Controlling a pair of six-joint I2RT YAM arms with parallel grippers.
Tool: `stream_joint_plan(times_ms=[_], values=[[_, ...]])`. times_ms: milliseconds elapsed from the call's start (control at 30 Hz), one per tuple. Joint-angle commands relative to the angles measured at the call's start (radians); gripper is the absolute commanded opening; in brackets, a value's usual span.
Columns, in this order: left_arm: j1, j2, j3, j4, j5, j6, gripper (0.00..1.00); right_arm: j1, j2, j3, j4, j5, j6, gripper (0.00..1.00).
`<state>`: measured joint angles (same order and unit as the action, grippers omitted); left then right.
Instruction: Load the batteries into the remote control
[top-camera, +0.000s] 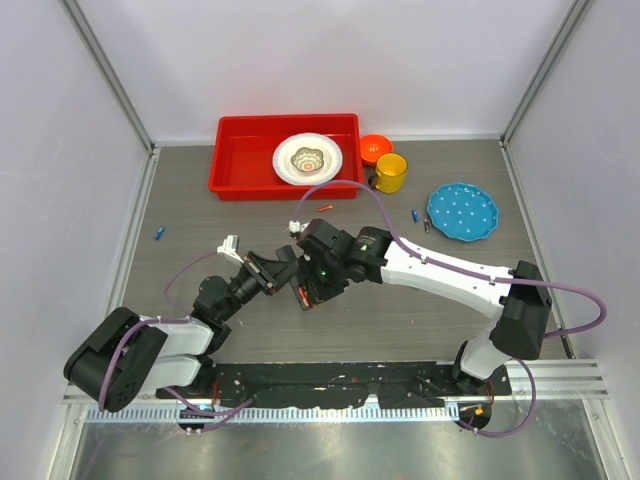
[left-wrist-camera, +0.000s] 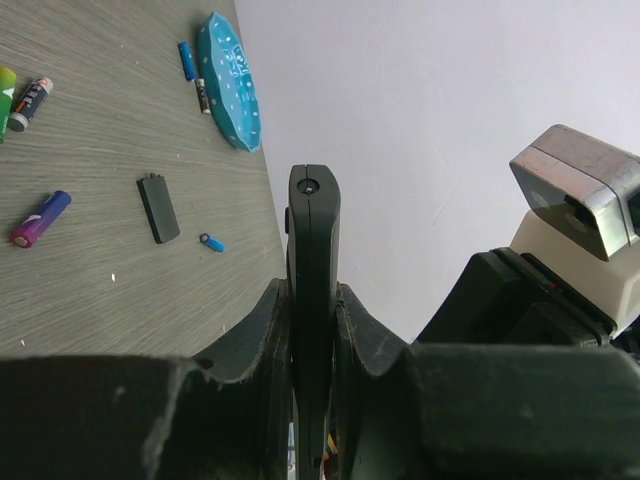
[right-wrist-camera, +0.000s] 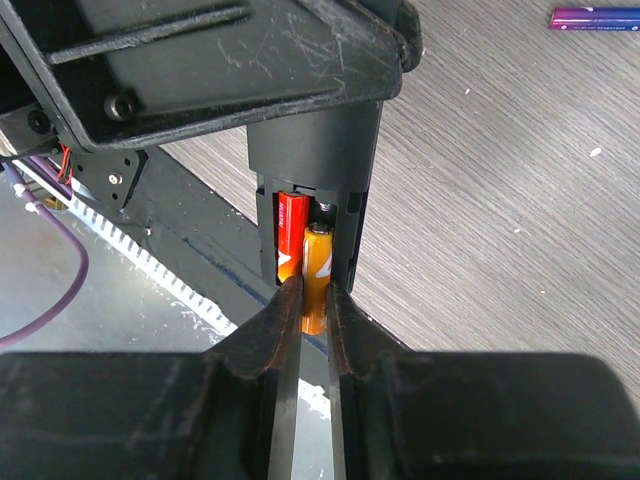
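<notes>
The left hand (left-wrist-camera: 313, 292) is closed on the remote control (left-wrist-camera: 313, 240) and holds it by its broad front and back faces, lifted above the middle of the table (top-camera: 200, 200). In the left wrist view the remote stands edge-on between the fingers, and its end sticks out past the fingertips.

The right hand (right-wrist-camera: 315, 290) meets it from the right side. Its fingers are pinched on the orange battery (right-wrist-camera: 317, 265). The upper end of this battery is inside the open slot of the remote, and the lower end sticks out of the slot between the fingertips. The red battery (right-wrist-camera: 289, 240) lies in the slot just to the left of the orange one, touching it or almost touching; I cannot tell which.

The small black cover (left-wrist-camera: 158, 208) lies flat on the table, apart from the remote. A purple battery (left-wrist-camera: 40, 219) lies near it. A blue battery (left-wrist-camera: 187, 60) and another battery lie just beside the blue plate (top-camera: 462, 211), at the right side of the table. At the far edge there is a red bin (top-camera: 240, 170) with a white plate inside, and to the right of it a yellow mug (top-camera: 390, 172).
</notes>
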<state>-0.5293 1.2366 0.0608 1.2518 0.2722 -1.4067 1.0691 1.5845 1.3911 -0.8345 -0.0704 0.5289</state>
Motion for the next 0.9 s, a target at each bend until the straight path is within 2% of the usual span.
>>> stream_joint_plan(times_ms=[0,867], values=[[-0.005,-0.029,0.004,0.233,0.012,-0.009,0.0,-0.003,0.008,0.016,-0.034,0.037,0.002,0.19],[-0.023,-0.037,0.0,0.236,0.015,-0.018,0.0,-0.038,0.049,0.072,0.0,0.103,-0.003,0.14]])
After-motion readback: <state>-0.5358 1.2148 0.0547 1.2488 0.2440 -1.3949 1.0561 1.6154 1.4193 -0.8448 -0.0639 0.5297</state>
